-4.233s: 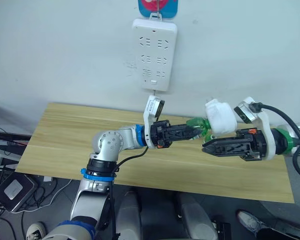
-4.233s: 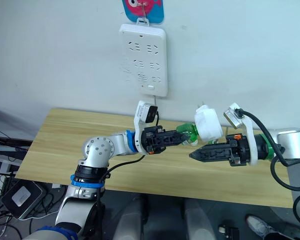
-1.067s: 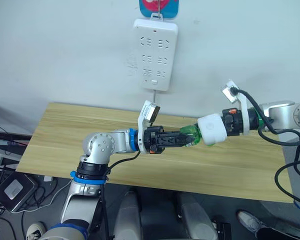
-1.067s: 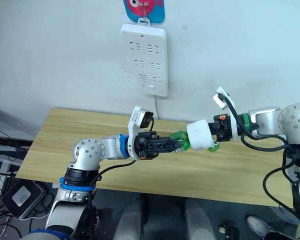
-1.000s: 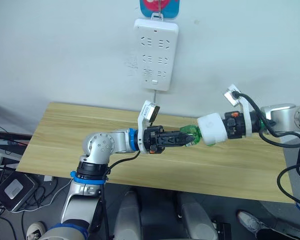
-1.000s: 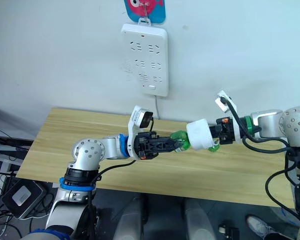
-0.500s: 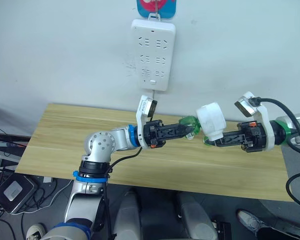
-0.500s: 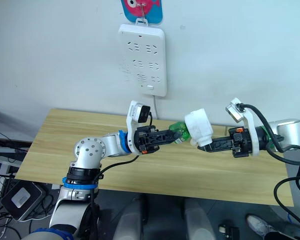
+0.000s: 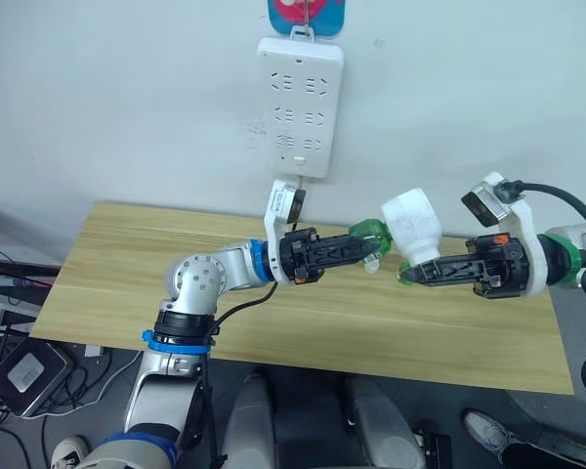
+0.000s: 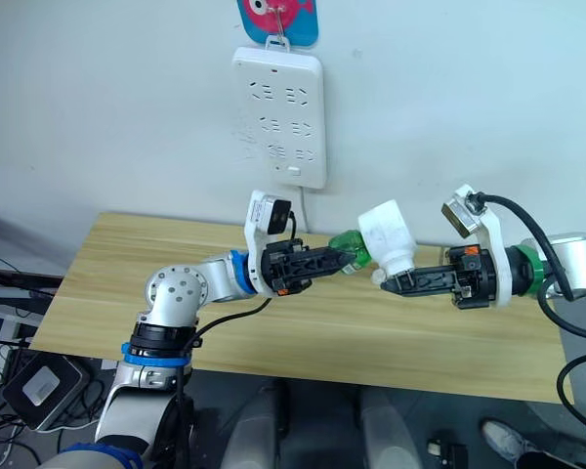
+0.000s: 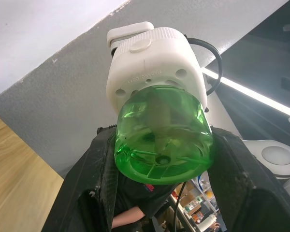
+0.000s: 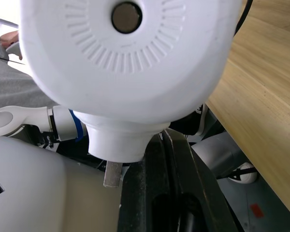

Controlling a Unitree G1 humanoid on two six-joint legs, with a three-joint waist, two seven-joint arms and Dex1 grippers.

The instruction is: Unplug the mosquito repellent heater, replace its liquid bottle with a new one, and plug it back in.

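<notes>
Raised slightly, left end effector grips green bottle; right end effector grips heater

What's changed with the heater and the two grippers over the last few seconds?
The right gripper swung the heater from lying in line with the green bottle to tilting upward. The left gripper still clamps the bottle, still joined to the heater. The power strip is unchanged.
</notes>
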